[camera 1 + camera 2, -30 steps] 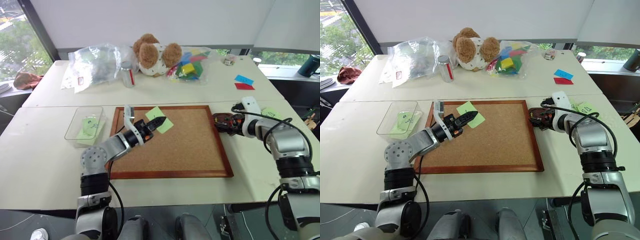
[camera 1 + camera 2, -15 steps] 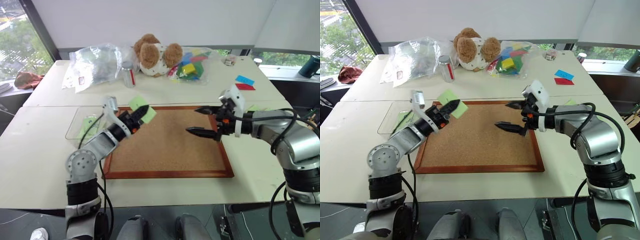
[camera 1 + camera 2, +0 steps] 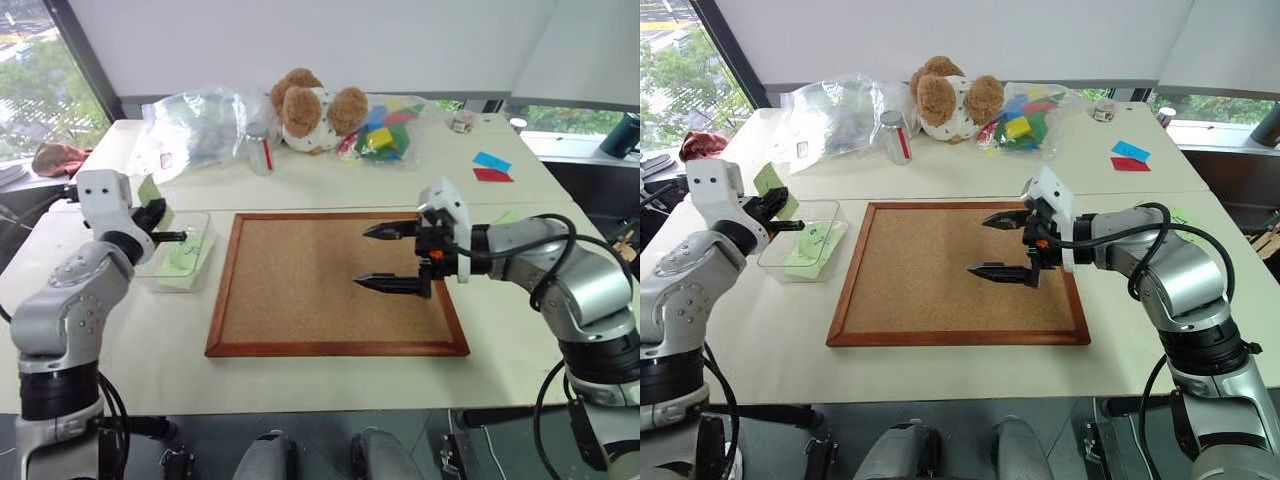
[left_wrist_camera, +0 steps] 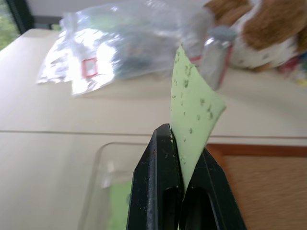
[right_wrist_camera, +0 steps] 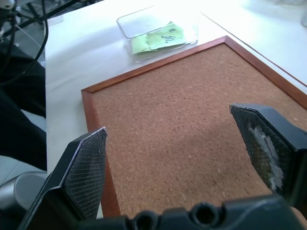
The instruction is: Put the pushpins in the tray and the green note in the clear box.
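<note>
My left gripper (image 4: 180, 143) is shut on the green note (image 4: 192, 100), a pale green slip with tiny dark marks standing up between its fingers. It hovers by the far left side of the clear box (image 3: 203, 262), with the green note (image 3: 150, 190) raised. The clear box (image 5: 125, 20) holds other green slips (image 5: 156, 38). My right gripper (image 3: 388, 257) hangs open and empty over the right part of the corkboard (image 3: 300, 300), pointing left. In the right wrist view its fingers (image 5: 84, 167) stand wide apart above the cork. The tray and the pushpins are hidden.
A plush bear (image 3: 310, 105), crinkled clear bags (image 3: 195, 125), a bag of coloured blocks (image 3: 380, 125) and a small jar (image 3: 258, 150) line the far table. Blue (image 3: 488, 159) and red (image 3: 488, 174) slips lie at the far right.
My left arm swung left with the green note, from the corkboard's top left to beside the clear box. My right gripper left the board's right edge and now hovers open over the cork.
</note>
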You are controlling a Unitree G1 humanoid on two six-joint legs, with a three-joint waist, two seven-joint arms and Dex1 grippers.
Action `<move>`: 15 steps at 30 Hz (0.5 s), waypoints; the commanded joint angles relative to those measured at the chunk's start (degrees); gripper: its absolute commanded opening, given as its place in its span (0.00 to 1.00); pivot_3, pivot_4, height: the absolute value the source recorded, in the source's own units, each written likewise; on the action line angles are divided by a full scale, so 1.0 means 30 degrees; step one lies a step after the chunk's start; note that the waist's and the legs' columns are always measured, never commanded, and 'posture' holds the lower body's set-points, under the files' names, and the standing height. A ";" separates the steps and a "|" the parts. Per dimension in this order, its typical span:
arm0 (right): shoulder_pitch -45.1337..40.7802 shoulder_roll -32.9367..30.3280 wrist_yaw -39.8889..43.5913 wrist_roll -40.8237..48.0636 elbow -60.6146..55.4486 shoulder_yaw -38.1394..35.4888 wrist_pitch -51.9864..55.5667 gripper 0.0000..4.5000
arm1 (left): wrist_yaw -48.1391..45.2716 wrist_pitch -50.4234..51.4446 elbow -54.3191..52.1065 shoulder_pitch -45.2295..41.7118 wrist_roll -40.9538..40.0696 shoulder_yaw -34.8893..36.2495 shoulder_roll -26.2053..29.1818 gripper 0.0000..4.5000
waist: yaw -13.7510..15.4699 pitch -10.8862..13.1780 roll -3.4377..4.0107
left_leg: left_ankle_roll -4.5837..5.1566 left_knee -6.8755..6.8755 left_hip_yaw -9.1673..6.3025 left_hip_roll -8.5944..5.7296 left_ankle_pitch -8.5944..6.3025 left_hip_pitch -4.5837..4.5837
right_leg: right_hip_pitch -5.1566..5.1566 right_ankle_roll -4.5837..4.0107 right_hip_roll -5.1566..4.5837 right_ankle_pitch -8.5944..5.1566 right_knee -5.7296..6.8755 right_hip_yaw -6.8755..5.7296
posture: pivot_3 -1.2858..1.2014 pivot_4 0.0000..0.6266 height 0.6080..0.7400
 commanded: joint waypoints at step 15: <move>0.0373 -0.0413 -0.0898 0.0129 -0.1092 -0.0483 -0.0446 1.00 | -0.3488 -0.0718 0.3464 -0.1699 0.2628 -0.0531 0.0775 0.99 | 0.0011 0.0004 -0.0007 | -0.0055 -0.0013 0.0000 0.0004 0.0029 -0.0058 | -0.0048 0.0000 -0.0007 0.0000 -0.0025 -0.0001 | 0.52 0.24 1.00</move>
